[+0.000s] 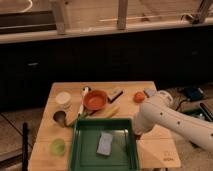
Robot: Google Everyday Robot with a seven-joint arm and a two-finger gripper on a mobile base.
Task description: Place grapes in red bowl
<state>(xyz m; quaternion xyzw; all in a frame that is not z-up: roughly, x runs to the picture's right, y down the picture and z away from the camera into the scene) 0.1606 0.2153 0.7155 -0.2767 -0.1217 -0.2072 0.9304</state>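
Wooden table (156, 148), crowded toward the back and left.

- Red bowl (95, 100) back-centre, open from above. It is hemmed at the sides by a white round container (63, 98) to the left and a dark-and-white block (115, 94) just beside it on the right. A yellow elongated item (108, 112) lies across its front.
- Green tray (120, 152) fills front-centre, with a blue-grey sponge (105, 143) inside it.
- Metal cup (59, 118) and light-green cup (57, 146) line the strip left of the tray.
- White arm (167, 120) crosses the right half of the table. The gripper (136, 131) is low at the tray's right rim.
- Round tomato-like fruit (139, 97) and a small grey thing (149, 92) sit behind the arm.
- Bare wood shows at the front-right corner and the back-left corner.
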